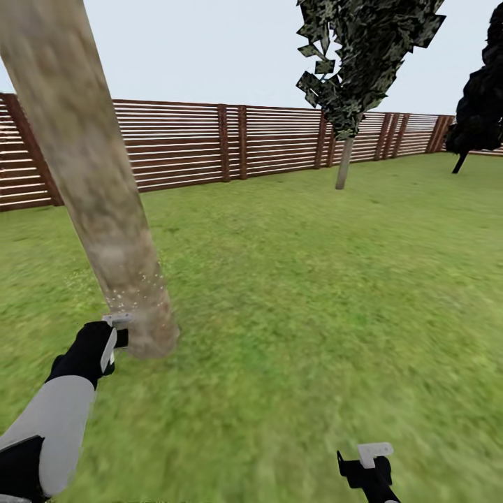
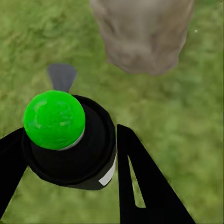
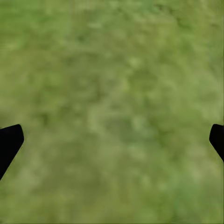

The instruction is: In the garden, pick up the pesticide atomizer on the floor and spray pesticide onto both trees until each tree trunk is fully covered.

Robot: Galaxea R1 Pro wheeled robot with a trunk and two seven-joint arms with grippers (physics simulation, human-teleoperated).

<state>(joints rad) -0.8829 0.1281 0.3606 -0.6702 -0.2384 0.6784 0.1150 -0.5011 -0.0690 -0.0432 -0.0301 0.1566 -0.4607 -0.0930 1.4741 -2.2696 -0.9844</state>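
The pesticide atomizer, a black bottle with a round green cap and a grey nozzle, sits between the black fingers of my left gripper, which is shut on it. In the head view my left gripper hangs low beside the base of the near tree trunk, a mottled grey-tan column leaning across the left. Fine whitish specks of pesticide dot the lower trunk. The trunk base lies just beyond the nozzle. The second tree stands far off by the fence. My right gripper is open over grass.
Green lawn spreads to the right and ahead. A reddish-brown slat fence rings the back. A dark, near-black tree stands at the far right. Grass lies under the right gripper.
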